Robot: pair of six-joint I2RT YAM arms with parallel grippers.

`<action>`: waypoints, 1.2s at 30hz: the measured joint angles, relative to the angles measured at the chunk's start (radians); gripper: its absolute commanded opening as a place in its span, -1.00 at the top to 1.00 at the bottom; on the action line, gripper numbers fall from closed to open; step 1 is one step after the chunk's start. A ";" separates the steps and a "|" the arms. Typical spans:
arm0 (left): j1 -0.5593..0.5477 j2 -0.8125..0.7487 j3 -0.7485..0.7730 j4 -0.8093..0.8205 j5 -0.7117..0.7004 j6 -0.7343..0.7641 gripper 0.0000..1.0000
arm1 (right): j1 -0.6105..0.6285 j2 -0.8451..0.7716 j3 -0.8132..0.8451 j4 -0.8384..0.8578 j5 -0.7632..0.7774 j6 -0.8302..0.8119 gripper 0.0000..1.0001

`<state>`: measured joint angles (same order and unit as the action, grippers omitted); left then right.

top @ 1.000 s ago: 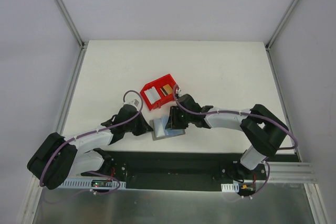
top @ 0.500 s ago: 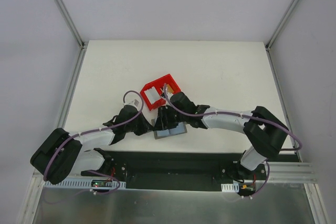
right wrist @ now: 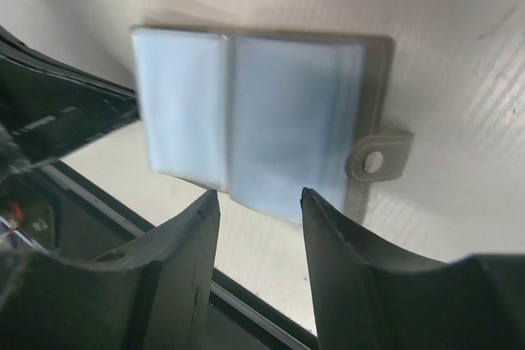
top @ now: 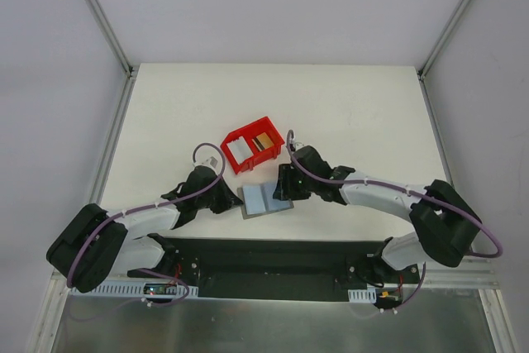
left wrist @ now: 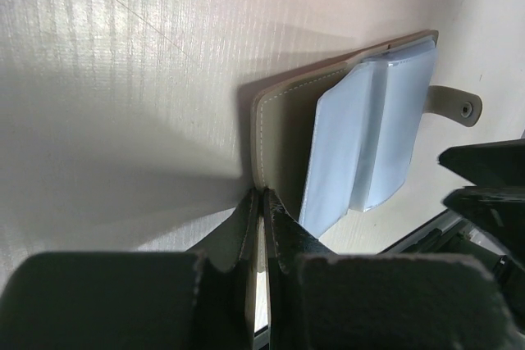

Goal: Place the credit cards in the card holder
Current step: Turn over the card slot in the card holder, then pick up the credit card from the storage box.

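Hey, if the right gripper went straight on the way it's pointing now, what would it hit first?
Most likely the open card holder. The right gripper points at its clear sleeves, jaws apart with nothing between them. How far above them it hangs is unclear.

No writing, label or number is legible on the card holder [top: 264,199] or red bin [top: 250,145].
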<state>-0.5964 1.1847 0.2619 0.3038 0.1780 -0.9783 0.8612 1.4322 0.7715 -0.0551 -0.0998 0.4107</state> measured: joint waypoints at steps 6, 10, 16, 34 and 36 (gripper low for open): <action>0.000 -0.002 0.000 -0.003 0.000 0.003 1.00 | 0.003 0.047 -0.023 -0.016 -0.001 0.007 0.05; 0.000 -0.002 0.000 -0.003 0.001 0.008 1.00 | 0.003 0.081 -0.023 -0.004 -0.004 0.011 0.07; 0.000 -0.003 0.000 -0.002 0.001 0.017 1.00 | 0.006 0.101 -0.018 0.013 -0.006 0.016 0.30; 0.000 0.000 0.000 0.003 0.001 0.022 1.00 | 0.181 0.174 0.251 -0.191 0.139 -0.060 0.50; 0.000 0.003 0.000 0.007 0.001 0.022 1.00 | 0.179 0.205 0.264 -0.163 0.072 -0.060 0.41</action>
<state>-0.5961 1.1877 0.2619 0.3111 0.1787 -0.9565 1.0401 1.6371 1.0351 -0.2176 -0.0277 0.3504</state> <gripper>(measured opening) 0.006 0.241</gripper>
